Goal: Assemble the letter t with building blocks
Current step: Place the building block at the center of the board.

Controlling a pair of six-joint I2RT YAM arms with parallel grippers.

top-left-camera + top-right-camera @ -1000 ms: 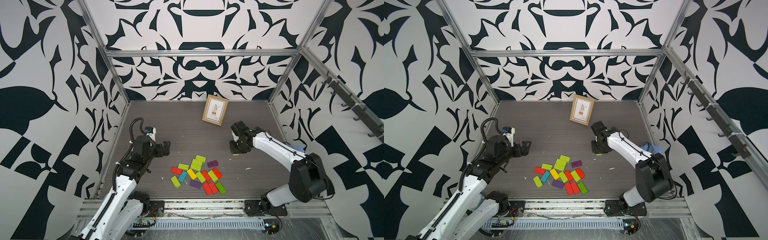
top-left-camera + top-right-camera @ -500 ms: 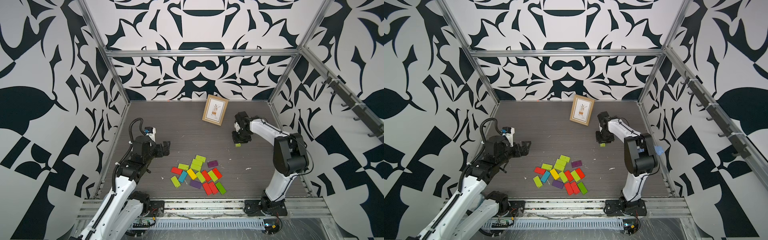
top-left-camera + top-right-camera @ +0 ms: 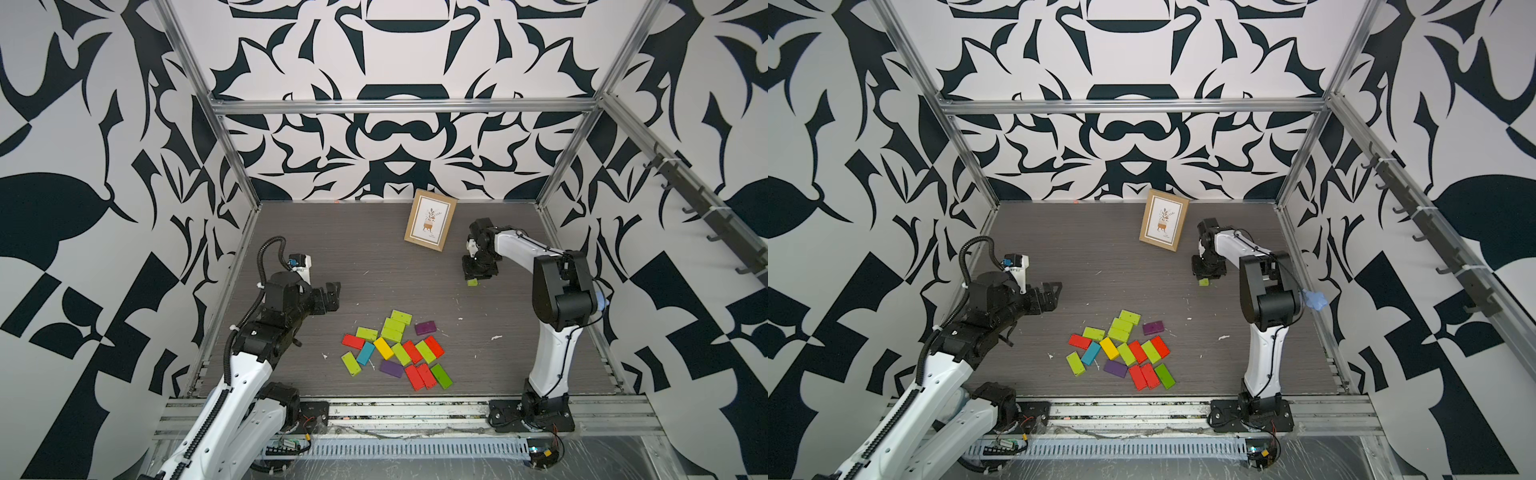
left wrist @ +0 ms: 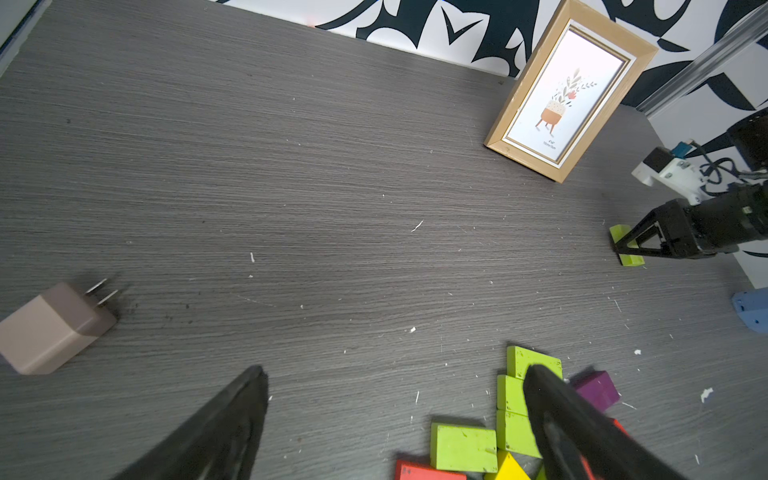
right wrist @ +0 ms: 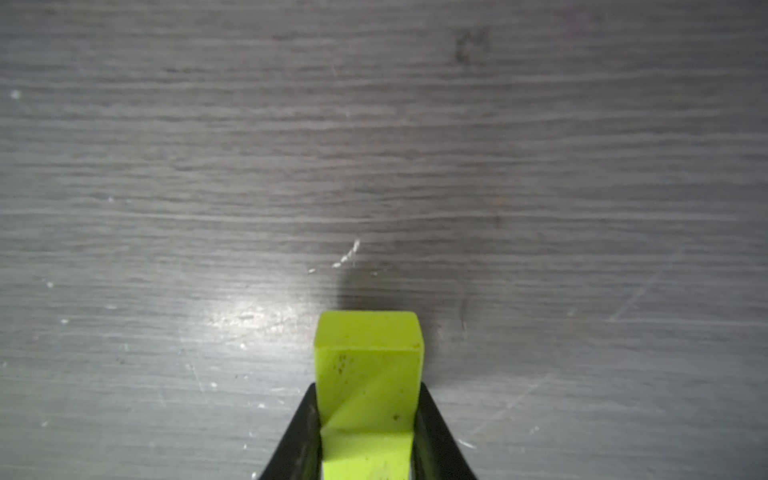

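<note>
Grey wood-grain worktop (image 3: pixel 353 249) lay inside a cell with black-and-white patterned walls, seen from above in both top views. With twelve o'clock at the back wall, a loose pile of building blocks (image 3: pixel 395 353) sat at about six o'clock from the worktop's middle. They were small flat rectangles in lime green, red, yellow, blue and purple, lying flat, many of them touching. Well apart from the pile, at about three o'clock, the right jaws pointed down and were closed tight on a single lime green block (image 5: pixel 368 374). They gripped its two long sides, and its free end stuck out beyond the tips. The block was low against the worktop with its shadow just under it, and I could not tell whether it touched. The left jaws hung at about nine o'clock, spread wide with nothing between them, near the pile's ten o'clock side and above the surface. A wooden picture frame (image 3: pixel 430 220) showing a potted plant stood tilted at about one o'clock, just beside the right arm (image 3: pixel 515 245). The left wrist view also showed a pale plug-in charger (image 4: pixel 54 328) lying on the worktop.
</note>
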